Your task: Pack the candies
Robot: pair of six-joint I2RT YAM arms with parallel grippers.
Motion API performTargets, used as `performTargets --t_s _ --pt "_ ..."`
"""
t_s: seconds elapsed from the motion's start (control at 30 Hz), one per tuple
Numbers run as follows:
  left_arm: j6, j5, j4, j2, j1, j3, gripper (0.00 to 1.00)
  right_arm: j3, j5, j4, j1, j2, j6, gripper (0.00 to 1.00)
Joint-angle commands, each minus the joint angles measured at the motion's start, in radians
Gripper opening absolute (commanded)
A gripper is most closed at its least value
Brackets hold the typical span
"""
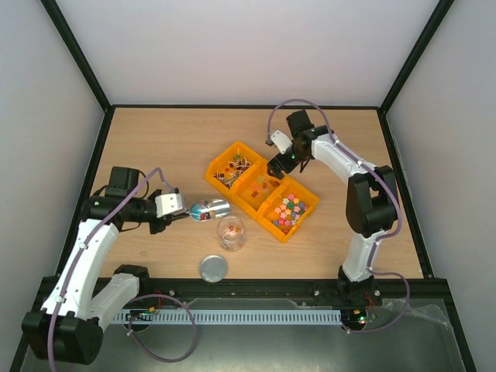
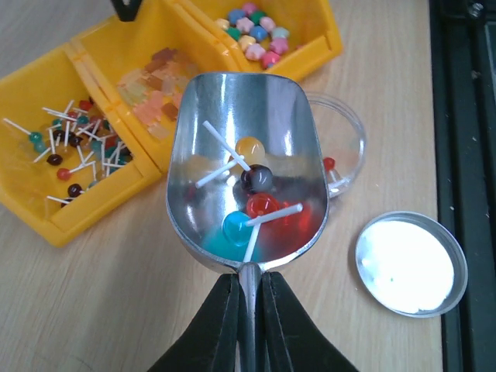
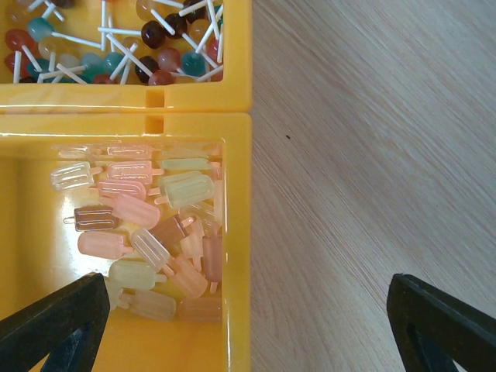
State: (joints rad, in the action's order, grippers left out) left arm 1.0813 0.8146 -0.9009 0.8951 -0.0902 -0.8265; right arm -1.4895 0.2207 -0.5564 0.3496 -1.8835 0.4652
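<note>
Left fingers (image 2: 211, 329) clamp my loaded scoop (image 2: 232, 108), lollipops (image 2: 256, 204) pooled at its heel, clear jar (image 2: 353, 136) just off its right rim; right fingers (image 3: 54, 322) spread wide.

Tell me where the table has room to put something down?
The bare wood at the back left, between the table's far edge and the yellow bins, is free. So is the front strip between the lid and the right arm's base. The middle is crowded with scoop, jar, lid and bins.

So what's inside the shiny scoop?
Little lollipops with white sticks: yellow, dark, red and blue. The scoop hides part of the clear cup behind it, so its contents barely show.
</note>
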Motion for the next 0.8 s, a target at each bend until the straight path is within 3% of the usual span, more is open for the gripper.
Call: performTargets --t_s 0.0,0.3,0.77 --pt "0.170 0.008 -0.185 -0.017 0.006 -0.055 0.02 0.012 0.011 -0.049 -0.004 0.043 -0.011 0.99" --pt "0.227 -0.076 -0.278 0.018 -0.019 -0.094 0.02 0.037 0.023 -0.043 -0.005 0.053 -0.028 0.99" --pt "0.060 -0.241 -0.216 0.072 -0.211 -0.132 0.02 0.040 0.014 -0.030 -0.005 0.051 -0.032 0.99"
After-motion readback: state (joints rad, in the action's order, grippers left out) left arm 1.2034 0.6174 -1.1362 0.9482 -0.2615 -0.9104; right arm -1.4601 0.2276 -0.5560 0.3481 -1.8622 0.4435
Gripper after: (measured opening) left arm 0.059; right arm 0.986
